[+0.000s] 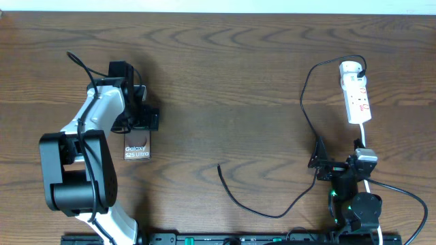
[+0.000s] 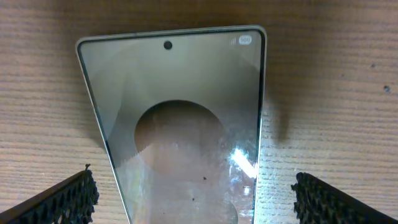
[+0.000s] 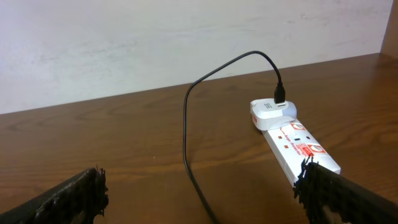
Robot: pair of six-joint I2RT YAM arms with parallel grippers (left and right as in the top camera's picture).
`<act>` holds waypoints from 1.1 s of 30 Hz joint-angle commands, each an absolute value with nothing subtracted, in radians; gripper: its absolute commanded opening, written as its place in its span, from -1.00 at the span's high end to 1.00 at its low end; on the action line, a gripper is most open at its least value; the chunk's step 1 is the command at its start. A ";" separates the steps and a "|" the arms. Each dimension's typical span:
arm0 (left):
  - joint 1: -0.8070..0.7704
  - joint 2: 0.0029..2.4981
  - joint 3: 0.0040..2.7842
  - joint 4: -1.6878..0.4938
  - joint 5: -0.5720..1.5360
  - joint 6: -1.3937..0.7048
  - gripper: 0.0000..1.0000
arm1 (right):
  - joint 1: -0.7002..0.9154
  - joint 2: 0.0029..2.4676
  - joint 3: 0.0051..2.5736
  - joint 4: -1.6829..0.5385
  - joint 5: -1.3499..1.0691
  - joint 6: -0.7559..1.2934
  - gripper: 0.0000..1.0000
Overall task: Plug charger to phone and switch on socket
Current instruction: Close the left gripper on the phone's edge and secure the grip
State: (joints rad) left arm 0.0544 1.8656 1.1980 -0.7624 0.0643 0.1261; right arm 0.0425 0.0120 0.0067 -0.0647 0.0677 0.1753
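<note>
The phone (image 1: pixel 137 145) lies flat on the table at the left, its "Galaxy S25 Ultra" lettering showing in the overhead view. My left gripper (image 1: pixel 138 121) hangs over its far end, open, with a finger on each side of the phone (image 2: pixel 180 124) and a gap to each. The charger cable (image 1: pixel 266 207) runs from an adapter on the socket (image 1: pixel 356 92) down to its free tip (image 1: pixel 219 165) on bare table. My right gripper (image 1: pixel 338 165) is open and empty near the front edge, facing the socket (image 3: pixel 298 140) and cable (image 3: pixel 186 124).
The socket's white cord (image 1: pixel 395 190) runs nearly straight to the front edge, past my right arm's base. A pale wall (image 3: pixel 186 37) stands behind the table's far edge.
</note>
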 commanded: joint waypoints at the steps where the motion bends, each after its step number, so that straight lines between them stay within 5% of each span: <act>1: 0.054 1.878 1.175 -0.768 0.049 0.138 -0.96 | 0.046 0.007 0.006 -0.069 0.069 0.168 -0.99; 33: 0.054 1.878 1.103 -0.725 0.048 0.115 -0.96 | 0.046 0.007 0.006 -0.069 0.069 0.168 -0.99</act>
